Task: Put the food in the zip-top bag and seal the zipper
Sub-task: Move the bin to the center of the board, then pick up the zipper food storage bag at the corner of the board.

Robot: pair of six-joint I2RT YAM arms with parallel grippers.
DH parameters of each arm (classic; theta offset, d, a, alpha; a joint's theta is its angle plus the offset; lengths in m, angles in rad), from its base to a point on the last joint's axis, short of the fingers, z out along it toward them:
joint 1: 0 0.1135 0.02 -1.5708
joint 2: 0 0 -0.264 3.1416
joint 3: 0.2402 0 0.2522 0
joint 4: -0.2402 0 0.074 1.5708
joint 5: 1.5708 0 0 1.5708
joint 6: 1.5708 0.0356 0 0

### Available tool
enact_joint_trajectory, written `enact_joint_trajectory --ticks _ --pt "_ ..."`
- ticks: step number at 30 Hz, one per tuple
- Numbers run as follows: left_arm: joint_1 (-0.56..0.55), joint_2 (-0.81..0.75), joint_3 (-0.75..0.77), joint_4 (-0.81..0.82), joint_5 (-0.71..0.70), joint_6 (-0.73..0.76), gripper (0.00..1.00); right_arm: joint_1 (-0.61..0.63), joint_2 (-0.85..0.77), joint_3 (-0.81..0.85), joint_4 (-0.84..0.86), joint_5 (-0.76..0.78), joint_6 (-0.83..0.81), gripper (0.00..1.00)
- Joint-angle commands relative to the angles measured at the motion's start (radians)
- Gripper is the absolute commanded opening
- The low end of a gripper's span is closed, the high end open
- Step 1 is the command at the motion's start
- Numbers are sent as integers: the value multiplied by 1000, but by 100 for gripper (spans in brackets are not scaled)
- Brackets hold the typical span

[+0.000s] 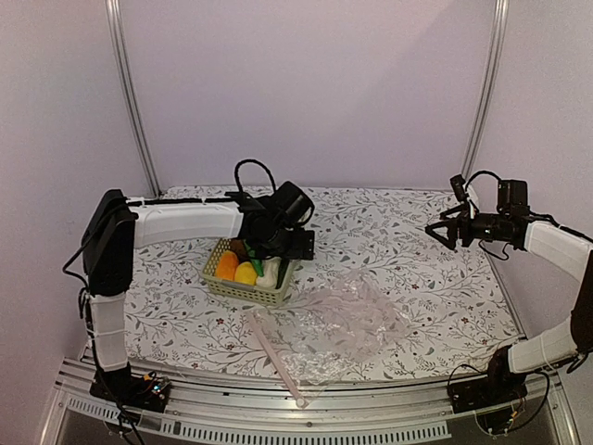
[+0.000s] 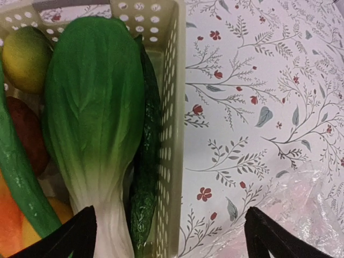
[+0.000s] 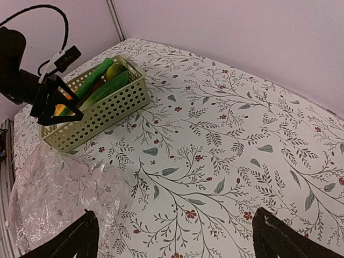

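Observation:
The food lies in a pale green lattice basket: a bok choy, a dark cucumber, an orange piece and a yellow piece. My left gripper hangs open and empty just above the basket's right end. Its fingers straddle the basket wall, one over the bok choy stem and one over the table. The clear zip-top bag lies flat and crumpled in front of the basket, with its pale zipper strip along the left edge. My right gripper is open and empty, raised at the far right.
The basket and the bag also show in the right wrist view, with the left gripper over the basket. A bag corner lies near my left fingers. Metal posts stand at the back corners. The bag reaches the table's front edge.

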Motion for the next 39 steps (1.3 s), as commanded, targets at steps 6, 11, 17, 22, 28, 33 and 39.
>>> enact_joint_trajectory --ticks 6,11,17,22,28,33,39 --pt "-190 -276 87 -332 -353 47 100 15 -72 72 -36 83 133 99" --pt "-287 -409 -136 -316 -381 48 100 16 -158 33 -13 -84 -18 99" --pt "-375 -569 -389 -287 -496 -146 100 18 -172 54 -79 -80 -67 99" --pt "-376 -571 -523 -431 -454 -395 100 19 -179 47 -84 -86 -105 99" --pt "-498 -694 -759 -75 -382 -382 100 22 -189 39 -70 -113 -74 99" --pt "-532 -712 -820 -14 -378 -406 100 31 -122 88 -184 -172 -125 99" --pt "-570 -642 -795 -198 -443 -609 100 33 -93 105 -162 -72 -61 99"
